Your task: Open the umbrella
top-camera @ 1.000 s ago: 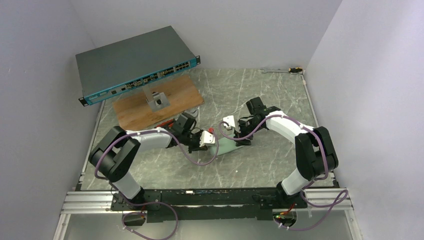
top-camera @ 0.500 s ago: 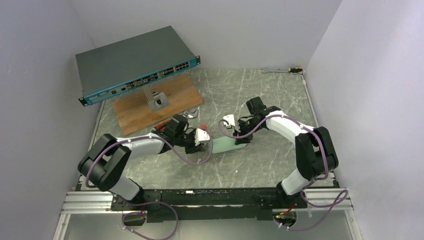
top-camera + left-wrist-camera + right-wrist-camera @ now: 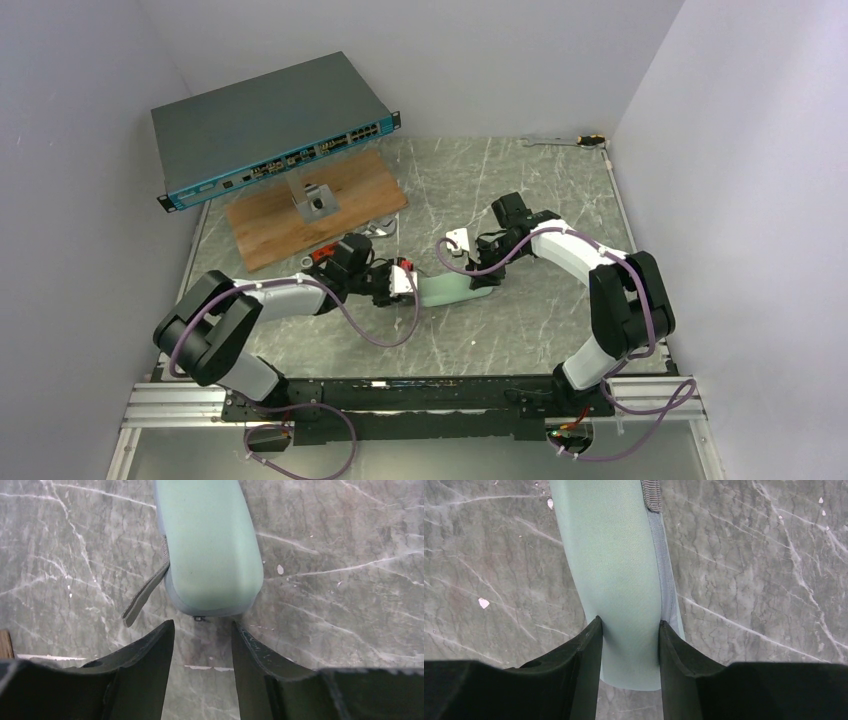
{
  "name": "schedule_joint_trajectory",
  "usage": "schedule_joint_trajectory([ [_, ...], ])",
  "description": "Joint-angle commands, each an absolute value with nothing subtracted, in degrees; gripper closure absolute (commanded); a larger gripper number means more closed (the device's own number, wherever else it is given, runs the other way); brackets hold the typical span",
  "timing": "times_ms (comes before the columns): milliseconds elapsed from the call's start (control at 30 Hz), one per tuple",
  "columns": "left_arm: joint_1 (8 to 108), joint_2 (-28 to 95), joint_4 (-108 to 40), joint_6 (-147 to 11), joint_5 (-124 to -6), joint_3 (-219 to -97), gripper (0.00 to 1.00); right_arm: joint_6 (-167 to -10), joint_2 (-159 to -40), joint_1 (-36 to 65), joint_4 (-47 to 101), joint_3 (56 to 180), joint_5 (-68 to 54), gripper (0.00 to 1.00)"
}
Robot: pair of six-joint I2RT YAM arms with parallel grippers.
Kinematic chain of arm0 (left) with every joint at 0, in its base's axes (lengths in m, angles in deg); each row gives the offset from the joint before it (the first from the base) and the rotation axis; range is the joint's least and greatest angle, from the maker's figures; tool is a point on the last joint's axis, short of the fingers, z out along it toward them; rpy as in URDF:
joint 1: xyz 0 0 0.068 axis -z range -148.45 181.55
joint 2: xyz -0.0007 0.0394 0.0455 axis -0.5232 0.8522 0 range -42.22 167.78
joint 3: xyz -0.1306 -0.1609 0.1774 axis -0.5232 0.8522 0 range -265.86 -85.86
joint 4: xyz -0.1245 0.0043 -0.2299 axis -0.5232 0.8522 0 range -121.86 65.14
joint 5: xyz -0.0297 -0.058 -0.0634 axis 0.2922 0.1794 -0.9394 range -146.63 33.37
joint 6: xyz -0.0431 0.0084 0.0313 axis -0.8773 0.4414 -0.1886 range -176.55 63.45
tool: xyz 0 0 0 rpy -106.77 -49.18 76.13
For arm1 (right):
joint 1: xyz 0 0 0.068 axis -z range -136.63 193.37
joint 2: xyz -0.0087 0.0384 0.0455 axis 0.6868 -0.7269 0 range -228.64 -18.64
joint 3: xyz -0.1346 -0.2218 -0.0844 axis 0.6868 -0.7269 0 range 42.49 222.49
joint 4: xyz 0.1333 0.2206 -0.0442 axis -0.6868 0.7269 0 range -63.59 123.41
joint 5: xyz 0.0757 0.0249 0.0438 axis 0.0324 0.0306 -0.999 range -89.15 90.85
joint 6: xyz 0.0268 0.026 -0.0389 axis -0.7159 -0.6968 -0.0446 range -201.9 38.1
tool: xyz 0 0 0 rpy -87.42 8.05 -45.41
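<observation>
The umbrella itself is hidden; only a pale mint fabric sleeve [image 3: 447, 291] shows, lying flat on the marble table [image 3: 520, 200] between the two arms. My right gripper [image 3: 629, 625] is shut on the sleeve [image 3: 616, 555] near one end, its jaws pressing both sides. My left gripper [image 3: 202, 630] stands open just short of the sleeve's rounded other end [image 3: 207, 545], with bare table between its fingers. A grey strap [image 3: 145, 592] hangs off the sleeve's side. From above, the left gripper [image 3: 408, 283] and right gripper [image 3: 483, 283] face each other along the sleeve.
A network switch [image 3: 270, 125] stands propped at the back left over a wooden board [image 3: 345, 195] with a metal bracket [image 3: 317, 197]. A wrench [image 3: 560, 142] lies at the far right corner. White walls close in on both sides.
My left gripper has opened and risen a little at the sleeve's end. The right gripper has closed in onto the sleeve.
</observation>
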State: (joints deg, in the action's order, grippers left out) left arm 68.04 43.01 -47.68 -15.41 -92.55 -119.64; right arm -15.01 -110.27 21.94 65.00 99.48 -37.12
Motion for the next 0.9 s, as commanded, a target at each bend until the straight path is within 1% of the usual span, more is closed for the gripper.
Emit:
schedule_joint_trajectory([
  [0, 69.6, 44.3, -51.0, -14.5, -94.1, -120.9, 0.49, -14.2, -111.9, 21.8, 67.0, 98.9, -36.2, 0.76],
  [67, 69.7, 45.2, -51.0, -15.1, -93.4, -121.4, 0.49, -14.2, -111.6, 21.8, 66.8, 98.6, -36.1, 0.76],
  [133, 69.6, 46.4, -49.7, -15.3, -93.3, -122.5, 0.53, -13.9, -111.2, 21.8, 66.9, 98.2, -35.9, 0.77],
  [167, 69.6, 46.9, -49.2, -15.3, -93.3, -122.9, 0.58, -13.8, -111.2, 21.8, 67.0, 98.1, -35.8, 0.77],
  [233, 69.7, 47.2, -49.6, -15.0, -93.2, -122.7, 0.72, -13.7, -111.2, 21.8, 67.1, 98.1, -35.6, 0.77],
  [300, 69.6, 47.3, -50.6, -14.6, -92.8, -122.0, 0.82, -13.8, -111.2, 21.8, 67.1, 98.0, -35.6, 0.79],
  [500, 69.3, 47.2, -49.0, -14.4, -92.9, -121.8, 0.99, -14.9, -111.2, 21.8, 66.7, 97.6, -35.2, 0.82],
  [567, 69.3, 46.9, -47.8, -14.4, -93.3, -121.7, 1.00, -15.7, -111.1, 21.9, 66.5, 97.3, -34.9, 0.86],
  [600, 69.3, 46.5, -46.8, -14.5, -93.7, -121.7, 1.00, -16.0, -111.0, 22.0, 66.6, 97.2, -35.0, 0.89],
  [667, 69.4, 45.6, -45.3, -15.2, -94.1, -121.3, 1.00, -18.0, -111.0, 22.1, 66.2, 97.0, -34.5, 1.00],
  [867, 70.8, 42.5, -44.1, -16.4, -93.9, -118.3, 1.00, -27.3, -111.8, 23.5, 64.6, 98.0, -35.3, 1.00],
])
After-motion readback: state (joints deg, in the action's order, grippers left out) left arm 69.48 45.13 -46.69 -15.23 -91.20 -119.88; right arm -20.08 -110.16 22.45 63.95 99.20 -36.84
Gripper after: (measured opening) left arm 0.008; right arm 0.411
